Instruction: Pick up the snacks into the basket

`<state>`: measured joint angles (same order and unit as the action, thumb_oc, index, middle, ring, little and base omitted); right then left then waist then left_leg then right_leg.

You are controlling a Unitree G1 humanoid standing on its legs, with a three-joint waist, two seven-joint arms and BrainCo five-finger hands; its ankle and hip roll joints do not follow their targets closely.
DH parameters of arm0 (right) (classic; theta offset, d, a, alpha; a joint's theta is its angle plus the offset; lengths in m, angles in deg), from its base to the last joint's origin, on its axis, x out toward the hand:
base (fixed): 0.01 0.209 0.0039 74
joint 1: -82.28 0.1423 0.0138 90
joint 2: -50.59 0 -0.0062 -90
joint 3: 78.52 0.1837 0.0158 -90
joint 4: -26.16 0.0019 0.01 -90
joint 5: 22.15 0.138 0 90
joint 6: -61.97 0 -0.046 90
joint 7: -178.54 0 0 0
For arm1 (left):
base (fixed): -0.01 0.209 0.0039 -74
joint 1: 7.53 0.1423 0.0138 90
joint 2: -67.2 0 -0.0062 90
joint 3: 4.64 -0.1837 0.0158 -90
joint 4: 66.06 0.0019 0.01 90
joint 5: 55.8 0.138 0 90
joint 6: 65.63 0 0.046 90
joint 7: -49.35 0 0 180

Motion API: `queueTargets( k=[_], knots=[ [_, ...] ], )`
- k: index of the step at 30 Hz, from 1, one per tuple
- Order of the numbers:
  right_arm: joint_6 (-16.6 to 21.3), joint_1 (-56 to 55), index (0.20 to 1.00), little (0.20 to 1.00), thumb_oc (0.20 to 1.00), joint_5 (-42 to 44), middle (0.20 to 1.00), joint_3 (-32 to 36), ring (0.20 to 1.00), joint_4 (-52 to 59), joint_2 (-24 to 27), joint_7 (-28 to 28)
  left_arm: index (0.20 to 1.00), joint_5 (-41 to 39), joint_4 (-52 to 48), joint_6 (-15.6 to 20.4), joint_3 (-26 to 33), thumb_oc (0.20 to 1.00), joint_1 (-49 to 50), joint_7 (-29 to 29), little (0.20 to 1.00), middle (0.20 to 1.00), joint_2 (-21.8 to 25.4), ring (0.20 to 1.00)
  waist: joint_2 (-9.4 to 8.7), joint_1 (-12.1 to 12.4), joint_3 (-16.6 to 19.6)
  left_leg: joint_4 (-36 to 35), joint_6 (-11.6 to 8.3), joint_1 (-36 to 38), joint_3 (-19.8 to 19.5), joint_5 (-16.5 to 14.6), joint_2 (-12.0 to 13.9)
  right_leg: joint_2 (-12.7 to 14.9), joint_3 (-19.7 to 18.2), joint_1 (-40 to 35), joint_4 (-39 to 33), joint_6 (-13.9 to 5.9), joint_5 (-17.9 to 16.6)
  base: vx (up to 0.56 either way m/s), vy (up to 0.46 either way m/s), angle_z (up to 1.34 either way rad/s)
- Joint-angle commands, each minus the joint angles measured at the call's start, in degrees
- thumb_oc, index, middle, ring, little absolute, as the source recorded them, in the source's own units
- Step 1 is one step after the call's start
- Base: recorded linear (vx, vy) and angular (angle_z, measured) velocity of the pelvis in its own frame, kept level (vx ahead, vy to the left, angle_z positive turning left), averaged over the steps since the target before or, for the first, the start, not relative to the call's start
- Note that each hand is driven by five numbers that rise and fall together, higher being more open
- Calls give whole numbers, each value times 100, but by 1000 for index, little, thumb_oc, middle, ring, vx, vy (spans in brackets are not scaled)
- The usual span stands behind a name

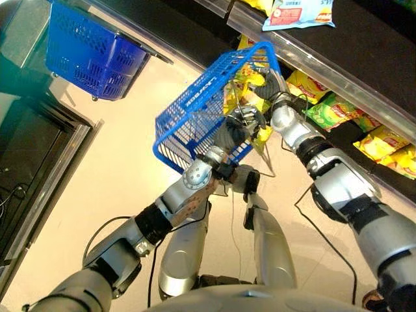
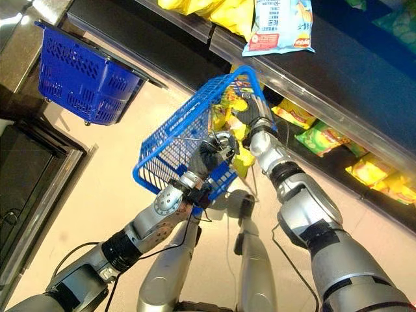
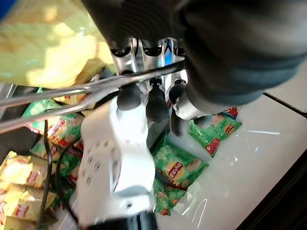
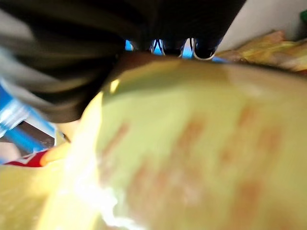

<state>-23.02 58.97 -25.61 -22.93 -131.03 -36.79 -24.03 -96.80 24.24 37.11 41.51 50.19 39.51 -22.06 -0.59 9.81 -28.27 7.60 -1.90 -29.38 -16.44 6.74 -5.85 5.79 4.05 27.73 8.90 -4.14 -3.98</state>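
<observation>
Basket (image 1: 195, 120), blue wire, held up in front of the shelf (image 1: 338, 78) in the left eye view; left robot hand (image 1: 237, 127) is curled round its metal handle (image 3: 72, 93), arm bent up from lower left. Right robot hand (image 1: 268, 84) reaches over the basket's far rim among yellow snack bags (image 1: 244, 81); its fingers are buried there, so I cannot tell whether they grip. Right eye view: beige floor (image 2: 97, 188), a second blue basket (image 2: 84, 71) parked upper left, more snack bags (image 2: 318, 136) along the lower shelf, one pale blue bag (image 2: 276, 26) on top. Left wrist view: fingers (image 3: 128, 96) wrapped over the handle, green snack bags (image 3: 175, 167) beyond. Right wrist view: yellow bag (image 4: 192, 143) pressed close against the hand's cover, blurred, grip unreadable.
</observation>
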Motion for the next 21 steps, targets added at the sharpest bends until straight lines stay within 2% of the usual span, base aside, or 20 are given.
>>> queueTargets(
  k=[1, 7, 8, 9, 21],
  knots=[
    [130, 591, 200, 200, 200, 297, 200, -74, 200, 10, 148, -48, 200, 60, -1178, 358, 55, 200, -653, 430, 200, 200, -324, 200, 120, 108, -45, 375, 34, -84, 96, -501, -284, 259, -108, -86, -70, -340, 88, 0, 0, 0],
    [101, 678, 200, 200, 200, 475, 200, -45, 200, -312, -21, 33, 200, -60, -1166, 280, -24, 200, -654, 477, 200, 200, -393, 200, 193, 143, -51, 381, 42, -96, 73, -490, -316, 274, -67, -79, -50, -338, 105, 5, 2, 2],
    [95, 656, 489, 489, 489, 521, 489, -37, 489, -354, -70, 58, 200, -85, -1166, 260, -31, 200, -645, 483, 200, 200, -398, 200, 208, 160, -51, 374, 42, -97, 73, -487, -320, 275, -58, -81, -52, -336, 112, 12, 3, 3],
    [92, 644, 1000, 1000, 1000, 535, 1000, -30, 1000, -387, -84, 73, 200, -96, -1170, 262, -21, 200, -649, 485, 200, 200, -392, 200, 213, 167, -50, 368, 42, -96, 71, -483, -323, 275, -56, -82, -53, -335, 114, 11, 2, 5],
    [72, 313, 1000, 1000, 1000, 717, 1000, 69, 1000, -465, -254, 248, 200, -212, -1149, 237, 98, 200, -586, 438, 200, 200, -442, 200, 194, 141, -18, 372, 41, -51, 86, -502, -308, 301, -41, -117, -32, -335, 132, 7, 1, 2]
  ],
)
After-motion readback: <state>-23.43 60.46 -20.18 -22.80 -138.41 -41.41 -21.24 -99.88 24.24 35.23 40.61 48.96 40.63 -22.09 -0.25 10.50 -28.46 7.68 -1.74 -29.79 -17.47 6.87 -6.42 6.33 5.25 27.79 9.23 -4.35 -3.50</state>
